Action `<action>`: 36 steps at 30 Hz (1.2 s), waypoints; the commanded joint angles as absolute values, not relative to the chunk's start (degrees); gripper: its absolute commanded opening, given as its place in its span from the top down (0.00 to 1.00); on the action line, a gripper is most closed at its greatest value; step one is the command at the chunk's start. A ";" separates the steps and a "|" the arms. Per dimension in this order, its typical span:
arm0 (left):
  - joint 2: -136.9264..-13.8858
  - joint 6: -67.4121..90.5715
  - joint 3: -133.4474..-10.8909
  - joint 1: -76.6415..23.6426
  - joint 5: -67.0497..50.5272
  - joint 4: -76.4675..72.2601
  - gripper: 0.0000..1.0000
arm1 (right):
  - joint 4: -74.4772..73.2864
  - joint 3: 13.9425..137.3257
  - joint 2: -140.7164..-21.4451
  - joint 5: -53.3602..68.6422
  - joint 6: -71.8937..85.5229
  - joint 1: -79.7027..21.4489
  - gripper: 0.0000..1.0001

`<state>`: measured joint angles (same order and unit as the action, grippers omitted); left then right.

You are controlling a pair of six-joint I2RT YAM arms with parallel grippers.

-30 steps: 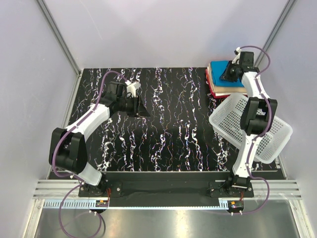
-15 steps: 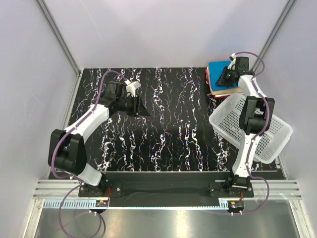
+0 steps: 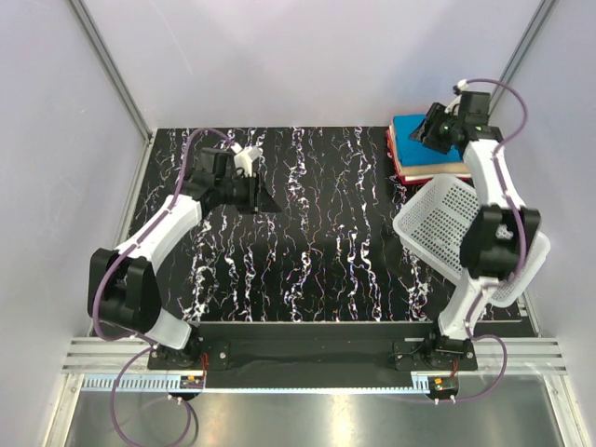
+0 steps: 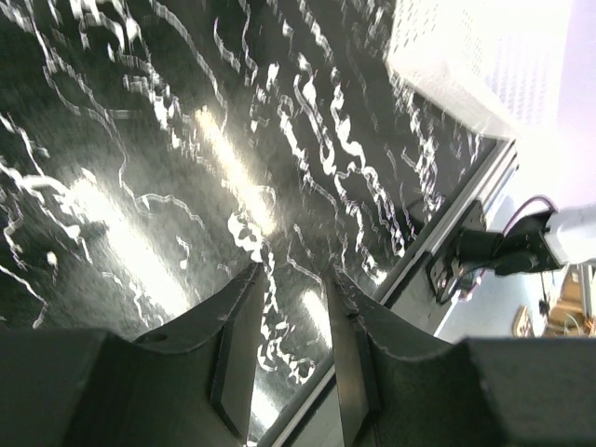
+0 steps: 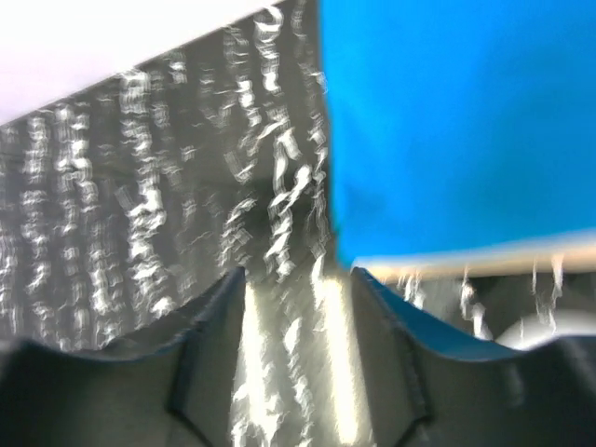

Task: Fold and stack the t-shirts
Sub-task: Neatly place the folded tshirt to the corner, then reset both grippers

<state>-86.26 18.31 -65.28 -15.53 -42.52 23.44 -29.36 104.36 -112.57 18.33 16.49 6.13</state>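
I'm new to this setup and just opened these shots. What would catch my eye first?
The bright turquoise t-shirt tops the folded stack at the far right corner of the table, with the right gripper hovering open above it. Next comes the white perforated basket, lying askew at the right edge just in front of the stack.

The right wrist view is smeared by blur, and the blue t-shirt (image 5: 447, 121) is cut off there by the top and right edges. From above, the lower t-shirts (image 3: 419, 171) are seen only as thin edges — partly covered by the right gripper (image 3: 433, 132). The basket (image 4: 456, 47) is washed out and cropped.
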 commanded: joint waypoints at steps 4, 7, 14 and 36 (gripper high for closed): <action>-78.06 19.60 -72.59 -14.50 -38.69 20.83 0.61 | -28.65 88.17 -86.18 18.10 24.78 2.38 0.11; -72.97 19.25 -73.65 -14.24 -36.92 20.57 0.57 | -28.74 80.70 -78.09 22.05 29.08 1.94 0.01; -63.99 18.98 -69.97 -14.24 -33.22 19.34 0.01 | -29.18 69.61 -63.29 24.53 31.99 0.97 0.00; -58.27 21.36 -65.48 -14.24 -35.68 18.10 0.01 | -31.73 69.35 -55.20 19.43 29.89 0.97 0.00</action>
<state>-60.20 21.04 -64.55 -14.44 -34.74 20.91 -32.27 69.06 -56.29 20.49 30.83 1.17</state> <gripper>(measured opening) 0.987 0.994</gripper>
